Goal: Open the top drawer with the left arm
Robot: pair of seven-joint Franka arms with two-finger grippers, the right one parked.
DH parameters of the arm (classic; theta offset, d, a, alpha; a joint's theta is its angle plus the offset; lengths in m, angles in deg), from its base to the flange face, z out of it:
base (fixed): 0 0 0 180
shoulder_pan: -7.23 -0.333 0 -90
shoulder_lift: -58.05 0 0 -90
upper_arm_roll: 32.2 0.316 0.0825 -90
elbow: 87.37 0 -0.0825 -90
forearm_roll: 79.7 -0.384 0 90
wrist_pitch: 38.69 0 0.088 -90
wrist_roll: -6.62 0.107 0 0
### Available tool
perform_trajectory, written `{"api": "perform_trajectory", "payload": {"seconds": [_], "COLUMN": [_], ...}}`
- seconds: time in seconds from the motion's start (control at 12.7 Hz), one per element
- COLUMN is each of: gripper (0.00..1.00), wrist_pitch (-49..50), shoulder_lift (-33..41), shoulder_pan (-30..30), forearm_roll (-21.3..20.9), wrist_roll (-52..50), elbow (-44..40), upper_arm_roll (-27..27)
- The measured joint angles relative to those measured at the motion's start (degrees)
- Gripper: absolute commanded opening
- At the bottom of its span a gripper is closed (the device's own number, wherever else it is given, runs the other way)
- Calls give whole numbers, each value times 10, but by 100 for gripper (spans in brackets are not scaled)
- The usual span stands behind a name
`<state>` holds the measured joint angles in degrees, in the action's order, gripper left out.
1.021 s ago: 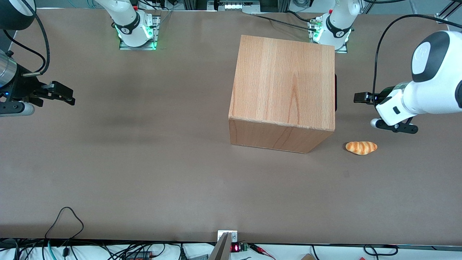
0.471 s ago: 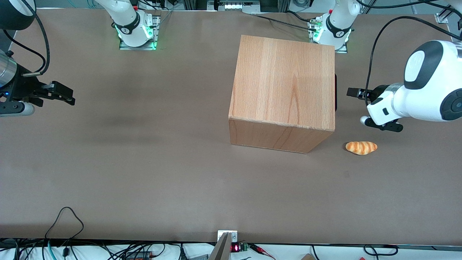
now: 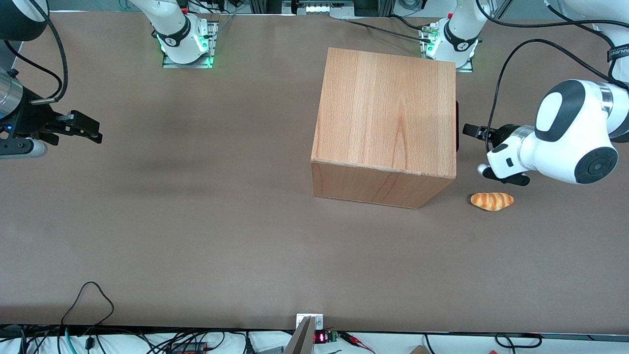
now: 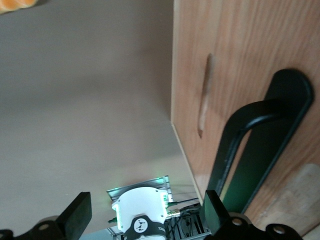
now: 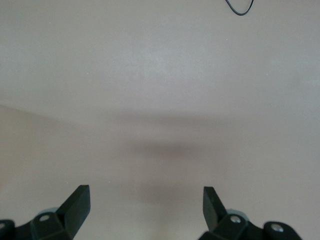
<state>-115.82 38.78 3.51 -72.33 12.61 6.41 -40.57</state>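
The wooden cabinet [image 3: 385, 113] stands on the table, its front turned toward the working arm's end. The top drawer sits flush in it. Of the drawer, the front view shows only a sliver of the black bar handle [image 3: 457, 125]. The left wrist view shows the light-wood drawer front [image 4: 225, 60] and the handle [image 4: 250, 145] close up. My left arm's gripper [image 3: 469, 131] hovers a short way in front of the handle, not touching it. The gripper [image 4: 145, 220] is open with nothing between its fingers, and one finger [image 4: 215, 215] lines up with the handle's end.
A small striped bread roll [image 3: 492, 201] lies on the table beside the cabinet, nearer the front camera than the gripper; its edge also shows in the left wrist view [image 4: 17, 4]. The working arm's base [image 3: 454, 37] stands close to the cabinet's corner farthest from the camera.
The left arm has swung in toward the cabinet front, bringing the gripper from well off the handle to just short of it. The cabinet and the roll have not moved.
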Motion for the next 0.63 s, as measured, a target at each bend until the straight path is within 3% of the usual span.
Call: {"api": "perform_trajectory", "payload": {"seconds": [0.63], "gripper": [100], "wrist_pitch": [11], "shoulder_lift": [0], "shoulder_pan": [0], "forearm_roll": [24], "wrist_roll": [0], "elbow": [-7], "upper_arm_roll": [0]}}
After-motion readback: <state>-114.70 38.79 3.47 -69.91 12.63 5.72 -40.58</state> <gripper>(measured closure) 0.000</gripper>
